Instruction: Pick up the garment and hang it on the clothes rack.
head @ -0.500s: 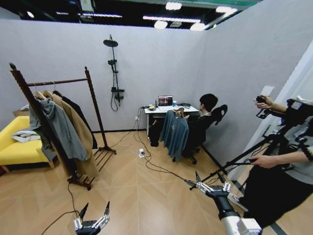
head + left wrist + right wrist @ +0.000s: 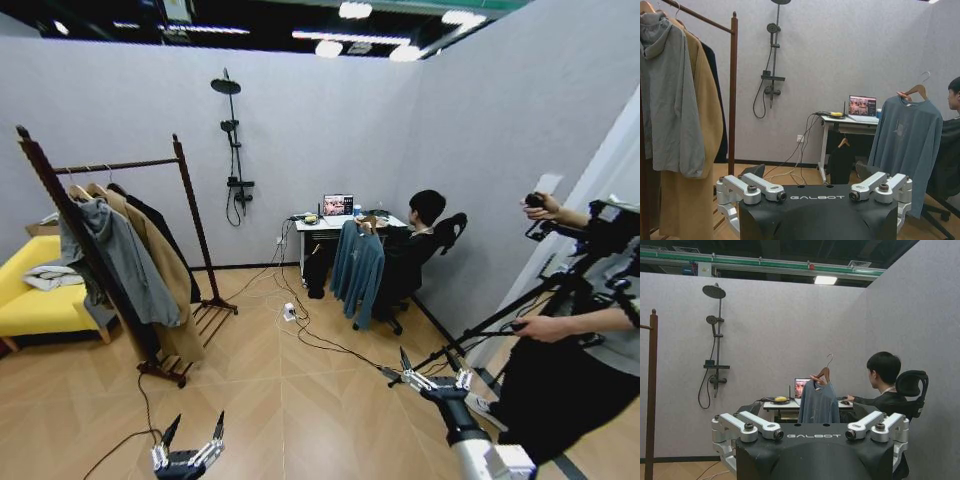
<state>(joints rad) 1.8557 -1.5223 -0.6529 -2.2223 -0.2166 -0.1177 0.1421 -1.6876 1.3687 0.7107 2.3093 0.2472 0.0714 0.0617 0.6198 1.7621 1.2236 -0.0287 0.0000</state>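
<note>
We had even, bright overhead light from ceiling panels (image 2: 355, 12), blown out to white glare in the head view. Grey walls were lit flat, with only soft shadows under the clothes rack (image 2: 120, 250) on the wood floor (image 2: 300, 400). The head view showed strong wide-angle bending: the rack posts leaned and the wall edges curved. Both wrist views were sharp and undistorted; the laptop screen (image 2: 862, 106) glowed without clipping. We saw no motion blur.

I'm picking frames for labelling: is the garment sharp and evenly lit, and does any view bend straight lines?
Head view: wide-angle, the clothes rack leans and walls curve; the garment is far off but evenly lit. Left wrist view: garment sharp, no glare. Right wrist view: garment clear, a ceiling light bright above.
</note>
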